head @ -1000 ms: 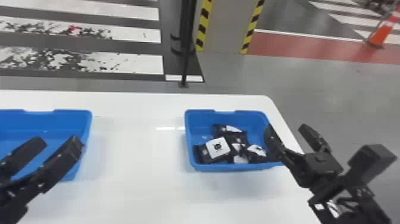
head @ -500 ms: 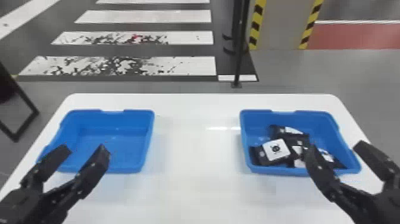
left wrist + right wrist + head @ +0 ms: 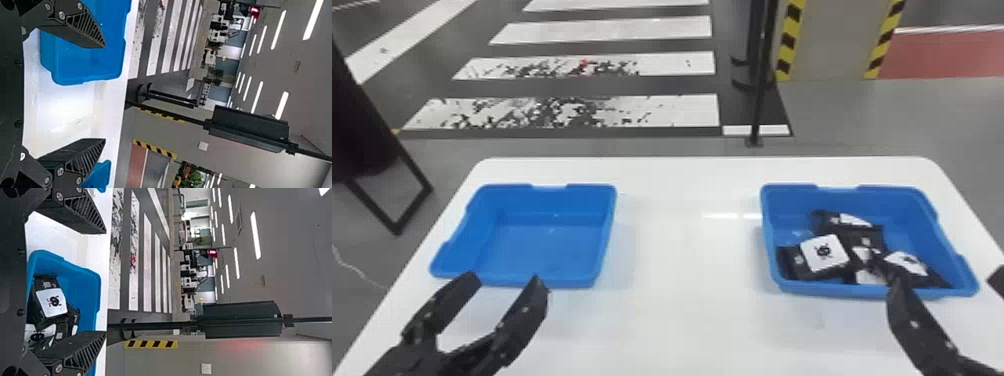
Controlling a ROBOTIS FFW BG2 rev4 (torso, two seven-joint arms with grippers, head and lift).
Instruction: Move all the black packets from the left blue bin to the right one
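In the head view my left gripper [image 3: 504, 280] is open in front of the left blue bin [image 3: 547, 247], whose floor is bare. Several black packets with white labels [image 3: 824, 254] lie piled in the right blue bin [image 3: 772, 240]. My right gripper [image 3: 949, 280] stands at that bin's front right, one finger over its front rim. The left wrist view has the left gripper [image 3: 105, 93] with its fingers wide apart and nothing between them. In the right wrist view the right gripper [image 3: 105, 282] is likewise spread and holds nothing, the packets [image 3: 51, 302] lying beyond it in the bin.
Both bins stand on a white table [image 3: 682, 300] with a wide gap between them. Behind the table's far edge rises a thin black pole [image 3: 761, 90]. A dark object on a black frame [image 3: 412, 170] stands on the floor at the left.
The head view has swung left, so the whole left bin now shows. Both grippers sit differently against the bins, the right one nearer the right bin's front edge. The packets lie as before.
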